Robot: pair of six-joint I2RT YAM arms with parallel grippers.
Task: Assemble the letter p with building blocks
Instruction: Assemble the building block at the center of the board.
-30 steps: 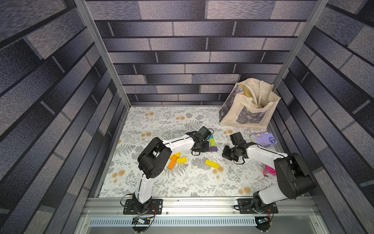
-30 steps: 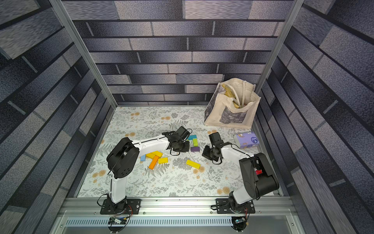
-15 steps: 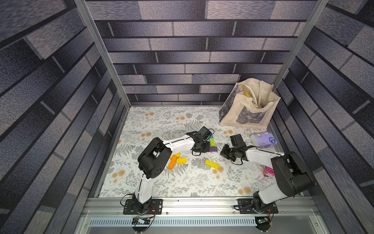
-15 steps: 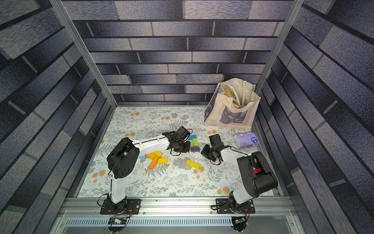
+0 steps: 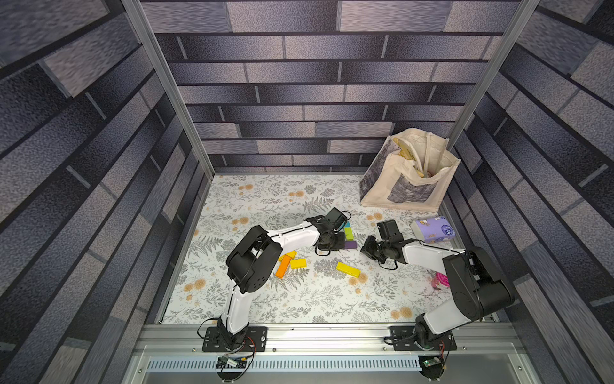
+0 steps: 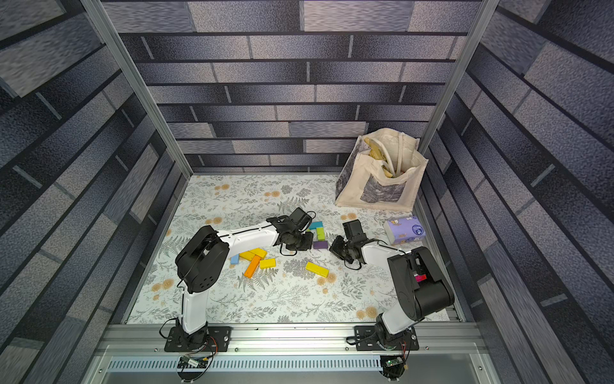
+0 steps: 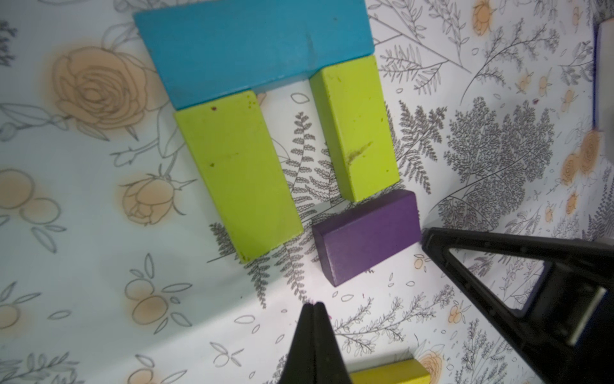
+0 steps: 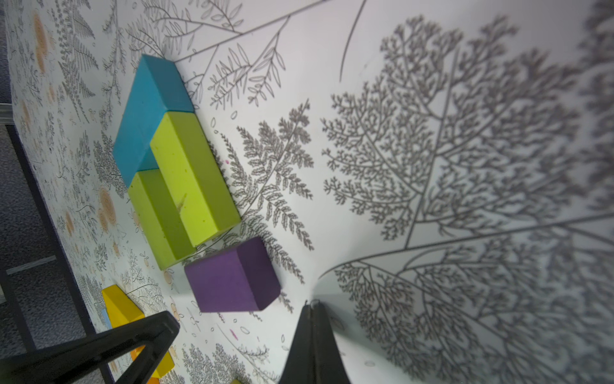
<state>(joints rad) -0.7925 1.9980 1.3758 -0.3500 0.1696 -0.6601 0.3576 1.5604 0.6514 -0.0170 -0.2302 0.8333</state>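
The big table (image 5: 265,299) has a cover with flowers and ferns on it. A cream tote bag (image 5: 408,179) stands in the far right corner. The left arm (image 5: 292,234) and the right arm (image 5: 428,256) both reach to the middle of the table. A lilac tissue pack (image 5: 432,229) lies near the bag.

The left gripper (image 7: 314,304) is pinched tight and holds nothing. The right gripper (image 8: 311,302) is pinched tight too, with nothing in it.

Between them lie some of the building blocks. A teal block (image 7: 252,50) lies across the ends of two lime green blocks (image 7: 239,173), touching both. A purple block (image 7: 367,237) sits a bit crooked just beside the end of the shorter green one. The right gripper's tip is right at the purple block, but I cannot tell if it touches. The left gripper's tip is near that block but apart.

By the left arm lie an orange block (image 6: 252,266), two small yellow blocks (image 6: 267,263) and a light blue block (image 6: 235,259). A long yellow block (image 6: 317,269) lies alone, nearer the front
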